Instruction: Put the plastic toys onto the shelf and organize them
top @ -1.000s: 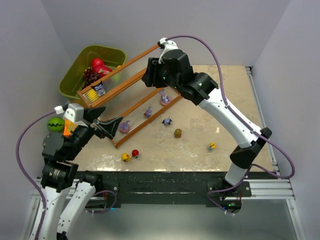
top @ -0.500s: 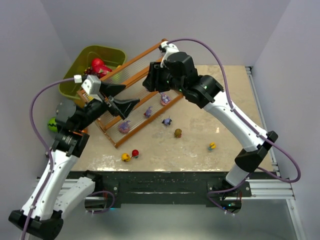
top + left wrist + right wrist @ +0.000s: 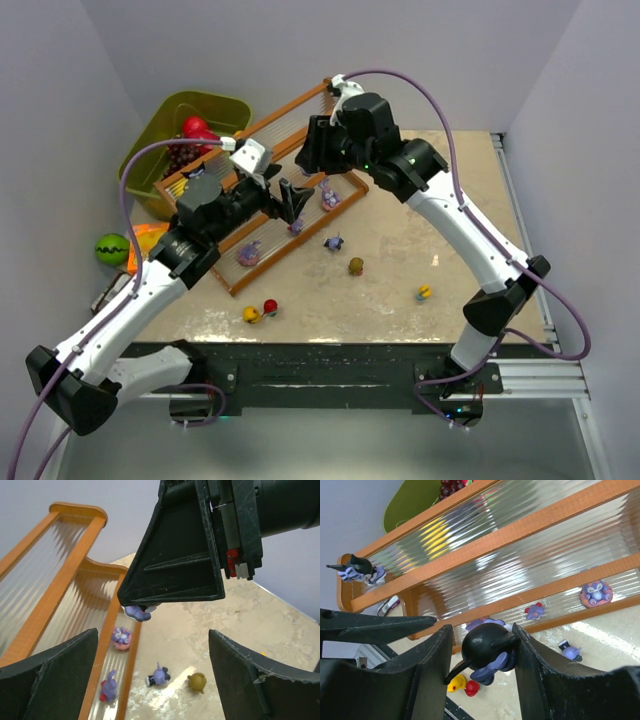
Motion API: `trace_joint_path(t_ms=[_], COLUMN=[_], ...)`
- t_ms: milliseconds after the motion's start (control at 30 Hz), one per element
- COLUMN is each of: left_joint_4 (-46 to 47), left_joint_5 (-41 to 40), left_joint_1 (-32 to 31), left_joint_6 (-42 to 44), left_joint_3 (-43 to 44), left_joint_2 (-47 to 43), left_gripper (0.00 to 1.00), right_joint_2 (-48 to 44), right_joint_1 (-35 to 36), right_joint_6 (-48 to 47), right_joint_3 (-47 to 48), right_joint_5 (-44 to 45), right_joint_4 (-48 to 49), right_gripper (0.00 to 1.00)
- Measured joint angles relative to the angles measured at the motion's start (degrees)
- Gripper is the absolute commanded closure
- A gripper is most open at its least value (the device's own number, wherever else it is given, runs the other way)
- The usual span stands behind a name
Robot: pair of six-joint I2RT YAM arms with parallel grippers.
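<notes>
Right wrist view is showing the right gripper (image 3: pixel 481 652) clamping both fingers on a dark blue-black figurine (image 3: pixel 477 644). Its round black head is filling the gap, its bluish-purple body is hanging below, and the rest of its shape is hiding between the pads. It is hanging in the air in front of the shelf (image 3: pixel 520 530); I cannot tell which tier lies under it. A second dark figurine (image 3: pixel 360 570) is standing at the end of the top tier. On the lowest tier a pink bunny (image 3: pixel 595 592) and a small purple toy (image 3: pixel 535 611) are sitting apart. From above, the right wrist is covering the held toy almost completely. The left gripper (image 3: pixel 152 632) is hovering near it with fingers spread wide and nothing between them; its own camera is catching only a purple scrap of the figurine under the right arm's finger. An olive toy (image 3: pixel 197 682) is lying on the table (image 3: pixel 240 610). A yellow toy (image 3: pixel 456 684) and a red toy (image 3: pixel 471 687) are peeking out beside a finger.
</notes>
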Motion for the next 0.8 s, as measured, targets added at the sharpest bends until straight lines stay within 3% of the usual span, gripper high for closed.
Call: trace_joint_path(t_ms=[267, 800], left_joint_4=[3.41, 8.61], left_joint_5=[-2.8, -7.37], left_joint_1=[-1.88, -5.16], left_joint_6=[5.4, 6.62], left_joint_3=[-0.81, -1.62], left_joint_2=[0.26, 4.79], left_gripper=[0.25, 0.46], right_joint_2=[0.0, -1.97], right_joint_1=[-0.76, -2.67], right_joint_6=[0.24, 3.19], right_joint_3=[0.0, -2.32], right_joint_5=[-2.91, -10.91], right_joint_4=[-0.9, -0.39], right_gripper=[0.96, 0.96])
